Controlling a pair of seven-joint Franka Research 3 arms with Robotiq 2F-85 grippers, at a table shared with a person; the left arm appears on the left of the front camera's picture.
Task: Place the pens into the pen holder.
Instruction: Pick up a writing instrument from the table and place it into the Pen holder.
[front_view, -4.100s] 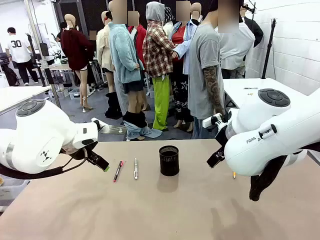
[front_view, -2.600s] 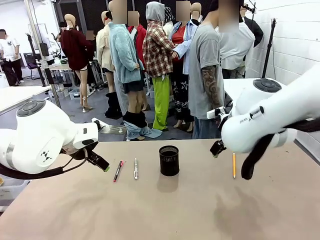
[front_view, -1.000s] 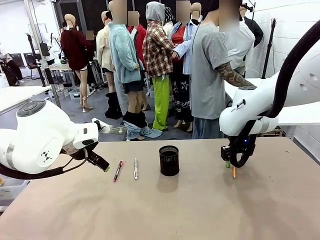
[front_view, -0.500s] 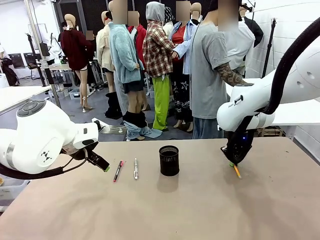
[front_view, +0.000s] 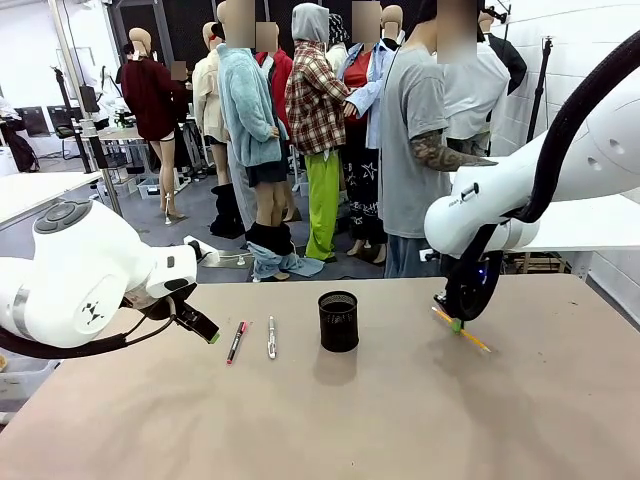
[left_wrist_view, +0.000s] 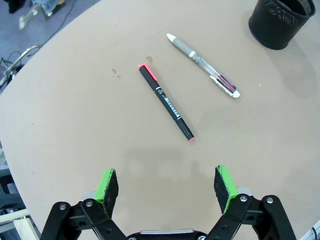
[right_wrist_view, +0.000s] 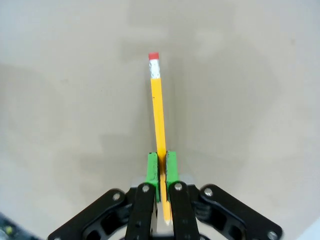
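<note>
My right claw (right_wrist_view: 161, 164) has just pinched shut on the pencil (right_wrist_view: 156, 105) and tipped it up from the worktop (front_view: 400, 420), so I judge it ready to carry. The pen holder (front_view: 338, 322) stands well to that claw's left. My left claw (left_wrist_view: 167, 182) hangs spread, with the black pen (left_wrist_view: 166, 102) and the silver pen (left_wrist_view: 202, 65) just ahead of it.

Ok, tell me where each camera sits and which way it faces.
Front: fixed between the arms, facing across the table toward the person; left arm and right arm show.
Left wrist: on the left arm, looking down past open left fingers at the black pen, silver pen and pen holder.
Right wrist: looking down along right fingers shut on the pencil.
Shared: front and left wrist both show those pens and holder; front and right wrist, the pencil.
</note>
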